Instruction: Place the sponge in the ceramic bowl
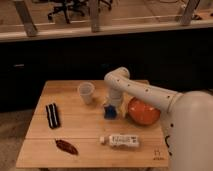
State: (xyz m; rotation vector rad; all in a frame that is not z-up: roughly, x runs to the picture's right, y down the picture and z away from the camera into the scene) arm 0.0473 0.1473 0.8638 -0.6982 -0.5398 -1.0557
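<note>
One small blue sponge sits near the middle of the wooden tabletop, a little toward the right side. It is just left of the ceramic bowl and not inside it. The claw is directly over the sponge and meets its top, so the upper part of the sponge is hidden. Whether the claw is closed on the sponge or only rests at it, I cannot tell. I also cannot tell if the sponge touches the wood or is lifted a little.

The bowl is orange-red and glossy, the widest dish on the tabletop, and it stands near the right edge. The robot's white body fills the lower right corner. The white arm goes from this body up and to the left over the bowl, bends at a rounded joint, and comes down to the claw.

Left of the claw, near it, a translucent white cup stands upright. Further left lies a black ridged block. Near the front edge, a dark red-brown object lies at the left, and a white bottle lies on its side in front of the sponge. Behind the tabletop is a dark wall, and above it office chairs stand on a light floor.
</note>
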